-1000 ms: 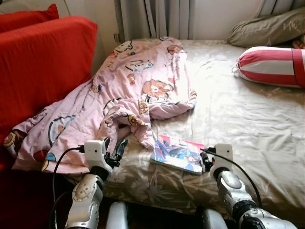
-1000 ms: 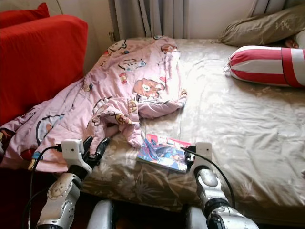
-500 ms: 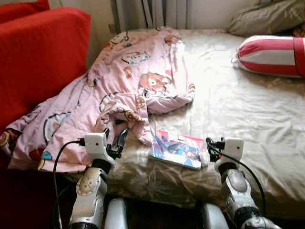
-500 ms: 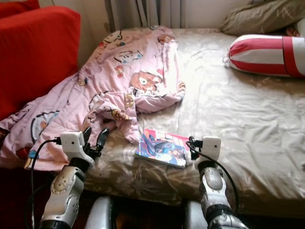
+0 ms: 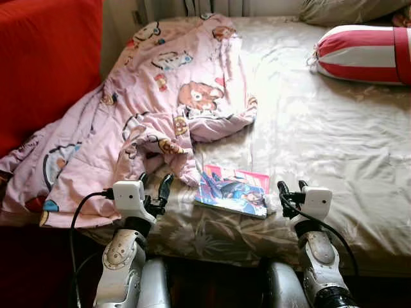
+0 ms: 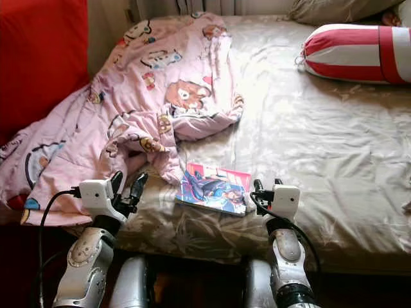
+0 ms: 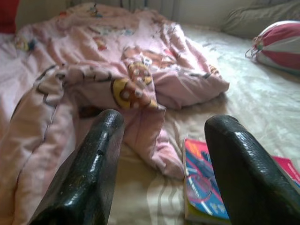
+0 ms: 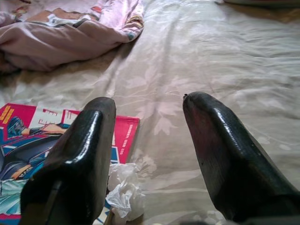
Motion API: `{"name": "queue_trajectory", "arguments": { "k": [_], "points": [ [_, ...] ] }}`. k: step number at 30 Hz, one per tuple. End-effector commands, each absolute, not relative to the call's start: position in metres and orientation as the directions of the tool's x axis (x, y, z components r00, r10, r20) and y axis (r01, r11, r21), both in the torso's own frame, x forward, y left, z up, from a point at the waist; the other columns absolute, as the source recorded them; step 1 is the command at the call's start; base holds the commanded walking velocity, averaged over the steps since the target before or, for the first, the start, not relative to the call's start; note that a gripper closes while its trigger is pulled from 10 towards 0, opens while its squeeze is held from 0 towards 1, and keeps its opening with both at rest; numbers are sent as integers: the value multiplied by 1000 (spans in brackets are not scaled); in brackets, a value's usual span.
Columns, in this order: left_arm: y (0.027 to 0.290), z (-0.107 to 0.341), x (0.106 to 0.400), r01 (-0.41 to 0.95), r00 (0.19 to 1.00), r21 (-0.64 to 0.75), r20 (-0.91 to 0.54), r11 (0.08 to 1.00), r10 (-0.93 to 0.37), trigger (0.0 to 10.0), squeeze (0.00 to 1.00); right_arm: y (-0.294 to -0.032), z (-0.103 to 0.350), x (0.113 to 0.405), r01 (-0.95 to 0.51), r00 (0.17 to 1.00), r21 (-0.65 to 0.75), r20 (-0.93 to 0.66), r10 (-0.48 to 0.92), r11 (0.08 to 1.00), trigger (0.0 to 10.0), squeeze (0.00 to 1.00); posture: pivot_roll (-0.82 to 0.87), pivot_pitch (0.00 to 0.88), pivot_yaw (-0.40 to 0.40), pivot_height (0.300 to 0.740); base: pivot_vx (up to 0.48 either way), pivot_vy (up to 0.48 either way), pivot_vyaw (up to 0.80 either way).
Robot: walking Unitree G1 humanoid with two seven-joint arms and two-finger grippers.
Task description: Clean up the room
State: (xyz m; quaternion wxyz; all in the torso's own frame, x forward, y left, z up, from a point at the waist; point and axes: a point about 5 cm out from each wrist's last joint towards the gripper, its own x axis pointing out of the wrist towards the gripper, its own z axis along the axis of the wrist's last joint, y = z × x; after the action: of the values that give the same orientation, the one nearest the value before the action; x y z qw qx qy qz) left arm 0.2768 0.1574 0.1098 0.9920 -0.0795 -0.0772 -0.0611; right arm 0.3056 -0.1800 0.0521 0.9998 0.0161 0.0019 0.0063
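a comic book (image 5: 232, 192) lies near the front edge of the bed (image 5: 334, 141), just beside a rumpled pink blanket (image 5: 148, 102). the right gripper (image 8: 150, 154) hovers at the book's right edge, fingers spread, over a crumpled white tissue (image 8: 125, 190). the left gripper (image 7: 161, 159) hangs released near the blanket's hem

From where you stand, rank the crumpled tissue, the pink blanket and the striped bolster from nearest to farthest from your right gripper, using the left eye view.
1. Crumpled tissue: right by the right gripper, at the book's corner.
2. Pink blanket: across the bed, to the left.
3. Striped bolster: far end of the bed, on the right.
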Motion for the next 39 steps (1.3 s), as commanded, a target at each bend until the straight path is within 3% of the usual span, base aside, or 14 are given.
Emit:
{"name": "queue_trajectory", "arguments": {
  "k": [1, 12, 20, 28, 36, 37, 38, 39],
  "points": [
    [157, 109, 274, 122, 984, -152, 151, 981, -99, 10000, 0, -178, 49, 305, -24, 999, 41, -32, 25, 999, 10000, 0, 109, 211, 30, 568, 0, 0, 0],
    [160, 114, 277, 106, 985, -154, 155, 982, -82, 10000, 0, -164, 38, 319, -77, 969, 102, -225, 98, 992, 10000, 0, 118, 206, 22, 568, 0, 0, 0],
    [164, 117, 279, 102, 984, -145, 157, 984, -79, 10000, 0, -164, 36, 326, -23, 949, 133, -308, 63, 991, 10000, 0, 130, 196, 27, 568, 0, 0, 0],
    [165, 118, 280, 104, 984, -135, 160, 985, -82, 10000, 0, -162, 18, 316, -14, 902, 133, -427, 70, 991, 10000, 0, 139, 188, 27, 568, 0, 0, 0],
    [166, 118, 278, 103, 985, -131, 154, 986, -83, 10000, 0, -162, 19, 317, -3, 903, 149, -424, 66, 989, 10000, 0, 141, 194, 31, 568, 0, 0, 0],
    [166, 118, 278, 103, 985, -130, 154, 986, -82, 10000, 0, -162, 19, 317, -2, 904, 150, -423, 66, 989, 4118, 0, 141, 194, 31, 568, 0, 0, 0],
    [166, 118, 278, 103, 985, -130, 154, 986, -82, 10000, 0, -162, 20, 318, -2, 904, 151, -423, 66, 989, 4118, 0, 141, 194, 31, 568, 0, 0, 0],
    [166, 118, 278, 102, 985, -130, 154, 986, -82, 10000, 0, -161, 21, 319, -3, 905, 152, -421, 67, 988, 2157, 0, 145, 192, 30, 568, 0, 0, 0]
  ]
}}
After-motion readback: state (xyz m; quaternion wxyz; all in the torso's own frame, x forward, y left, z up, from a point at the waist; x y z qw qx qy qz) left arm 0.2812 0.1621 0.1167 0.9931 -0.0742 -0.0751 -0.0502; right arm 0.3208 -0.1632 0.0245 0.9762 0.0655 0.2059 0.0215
